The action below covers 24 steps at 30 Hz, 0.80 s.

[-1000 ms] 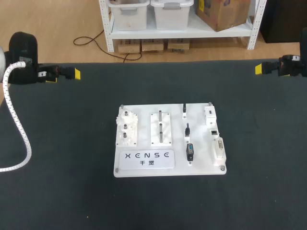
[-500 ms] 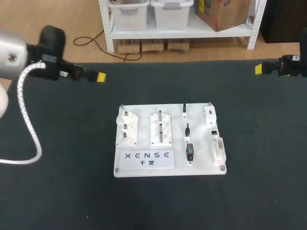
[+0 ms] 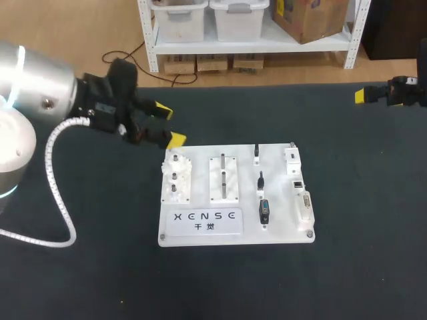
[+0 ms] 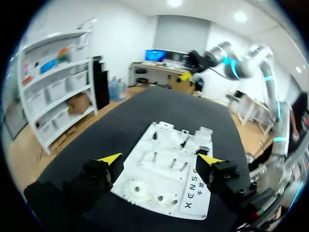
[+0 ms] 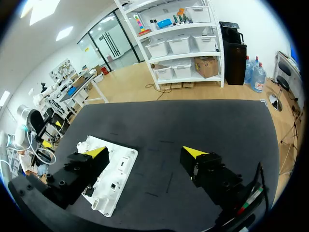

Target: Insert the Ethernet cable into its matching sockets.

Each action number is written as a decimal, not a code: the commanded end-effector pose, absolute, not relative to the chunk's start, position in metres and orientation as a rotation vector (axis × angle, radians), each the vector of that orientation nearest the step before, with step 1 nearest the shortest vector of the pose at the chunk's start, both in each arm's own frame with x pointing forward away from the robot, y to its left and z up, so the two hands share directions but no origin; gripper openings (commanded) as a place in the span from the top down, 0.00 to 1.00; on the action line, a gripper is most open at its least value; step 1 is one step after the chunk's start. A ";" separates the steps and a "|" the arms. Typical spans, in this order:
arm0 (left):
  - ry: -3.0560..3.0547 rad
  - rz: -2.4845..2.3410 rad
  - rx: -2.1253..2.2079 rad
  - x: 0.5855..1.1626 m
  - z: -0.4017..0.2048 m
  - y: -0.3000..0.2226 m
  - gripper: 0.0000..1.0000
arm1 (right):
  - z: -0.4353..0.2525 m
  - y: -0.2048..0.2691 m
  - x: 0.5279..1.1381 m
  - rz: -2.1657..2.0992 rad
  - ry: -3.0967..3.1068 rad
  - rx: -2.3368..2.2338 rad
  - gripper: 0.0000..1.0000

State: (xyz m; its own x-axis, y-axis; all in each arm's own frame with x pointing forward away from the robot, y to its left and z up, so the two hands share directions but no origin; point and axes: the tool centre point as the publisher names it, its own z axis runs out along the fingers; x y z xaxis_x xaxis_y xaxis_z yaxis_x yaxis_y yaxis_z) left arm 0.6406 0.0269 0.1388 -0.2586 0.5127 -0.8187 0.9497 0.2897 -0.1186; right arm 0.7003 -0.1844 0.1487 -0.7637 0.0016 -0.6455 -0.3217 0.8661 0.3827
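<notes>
Dark matting covers the table, with a white board lying near its middle. Three small dark plug pieces stand on the board right of its centre, lined up in a column that runs from far to near. They are too small for me to say which one is the Ethernet cable's end. Just right of that column, near the board's right edge, sits a small dark-mouthed socket, which I judge to be the matching port.

My left gripper hovers over the board's far-left corner, above the gear block. Its yellow-tipped fingers are spread wide and hold nothing. My right gripper hangs at the table's far right edge, well apart from the board, equally spread and empty.

The plug column lies to the right of the left gripper and slightly nearer, across the board's width. The left arm is the closer of the two. Since the column's long axis runs far to near, the fingers would best close across it from left and right.
</notes>
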 end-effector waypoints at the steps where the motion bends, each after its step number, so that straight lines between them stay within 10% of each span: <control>1: 1.505 -0.982 1.617 0.636 0.129 0.018 0.00 | 0.149 -0.184 0.700 0.634 2.371 -0.230 0.00; 24: 1.633 -0.911 1.514 0.605 0.080 -0.008 0.00 | 0.149 -0.184 0.700 0.634 2.371 -0.230 0.00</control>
